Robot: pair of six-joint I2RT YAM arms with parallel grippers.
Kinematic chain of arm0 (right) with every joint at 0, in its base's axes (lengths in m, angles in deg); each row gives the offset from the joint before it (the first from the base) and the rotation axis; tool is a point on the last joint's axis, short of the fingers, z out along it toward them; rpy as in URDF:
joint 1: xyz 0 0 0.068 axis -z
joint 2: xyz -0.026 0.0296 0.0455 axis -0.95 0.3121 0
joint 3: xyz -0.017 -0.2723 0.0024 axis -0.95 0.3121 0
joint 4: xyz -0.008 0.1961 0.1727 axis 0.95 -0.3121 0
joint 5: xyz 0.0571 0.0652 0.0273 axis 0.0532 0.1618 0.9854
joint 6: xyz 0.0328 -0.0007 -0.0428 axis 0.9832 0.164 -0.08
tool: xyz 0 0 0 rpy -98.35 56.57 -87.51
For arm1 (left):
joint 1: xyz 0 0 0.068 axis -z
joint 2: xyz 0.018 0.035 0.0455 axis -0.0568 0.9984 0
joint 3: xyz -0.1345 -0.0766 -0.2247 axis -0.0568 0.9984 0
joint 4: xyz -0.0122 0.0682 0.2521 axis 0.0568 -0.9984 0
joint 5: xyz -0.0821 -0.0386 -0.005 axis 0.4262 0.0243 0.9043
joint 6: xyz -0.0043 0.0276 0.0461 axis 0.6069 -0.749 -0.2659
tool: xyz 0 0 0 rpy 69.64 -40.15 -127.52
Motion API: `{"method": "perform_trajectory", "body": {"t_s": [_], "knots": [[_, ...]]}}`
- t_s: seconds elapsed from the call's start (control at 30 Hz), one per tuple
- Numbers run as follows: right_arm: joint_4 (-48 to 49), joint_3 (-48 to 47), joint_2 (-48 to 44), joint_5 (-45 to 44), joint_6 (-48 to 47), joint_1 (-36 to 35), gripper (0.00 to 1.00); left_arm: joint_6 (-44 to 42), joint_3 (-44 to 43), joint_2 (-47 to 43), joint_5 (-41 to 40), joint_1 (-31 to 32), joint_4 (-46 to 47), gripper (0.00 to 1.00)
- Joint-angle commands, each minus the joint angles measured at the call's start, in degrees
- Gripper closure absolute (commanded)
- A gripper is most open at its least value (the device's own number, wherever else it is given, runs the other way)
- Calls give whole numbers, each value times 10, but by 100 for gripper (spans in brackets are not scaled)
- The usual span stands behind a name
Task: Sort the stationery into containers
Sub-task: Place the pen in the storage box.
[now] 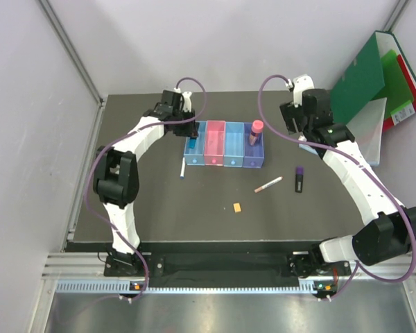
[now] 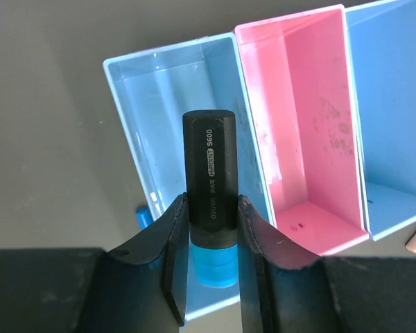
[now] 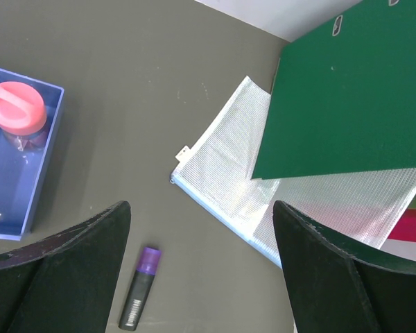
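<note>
A black marker (image 2: 209, 159), white-lettered and cyan-capped, is gripped by the left claw (image 2: 213, 208) over the leftmost light-blue bin (image 2: 152, 90), while the right claw (image 3: 201, 208) is held wide open above the bench (image 3: 125, 104) near the purple marker (image 3: 140, 288).

Top external: high above and behind both arm bases (image 1: 121, 262), looking steeply down on the whole dark grey counter (image 1: 159, 215). Left wrist: very close, looking down past its own black fingers (image 2: 152, 243) into the row of translucent light-blue and pink plastic bins (image 2: 298, 139). Right wrist: higher, facing down; shared with the overhead view, the purple-capped black marker (image 3: 140, 298) and big green folder (image 3: 347, 90).
</note>
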Motion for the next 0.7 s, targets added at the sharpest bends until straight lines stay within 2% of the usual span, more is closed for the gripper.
{"method": "perform_trajectory", "body": {"t_s": [0.0,0.13,0.23,0.33,0.43,0.53,0.6,0.67], "knots": [[17,-7,-11,-10,7,10,17,13,-29,17,4,6,54,100],[9,3,-16,-2,7,9,17,13,-32,34,-3,8,65,99],[2,13,-19,8,6,9,17,13,-32,38,3,8,66,81],[1,19,-21,14,6,10,17,10,-30,40,3,9,67,69],[0,22,-24,19,7,9,17,9,-30,41,4,9,68,61],[-2,29,-28,21,7,9,17,9,-29,41,5,10,69,60],[-7,41,-35,18,13,9,17,7,-29,41,8,11,68,53],[-16,68,-41,11,21,12,17,5,-29,38,9,12,69,51]]}}
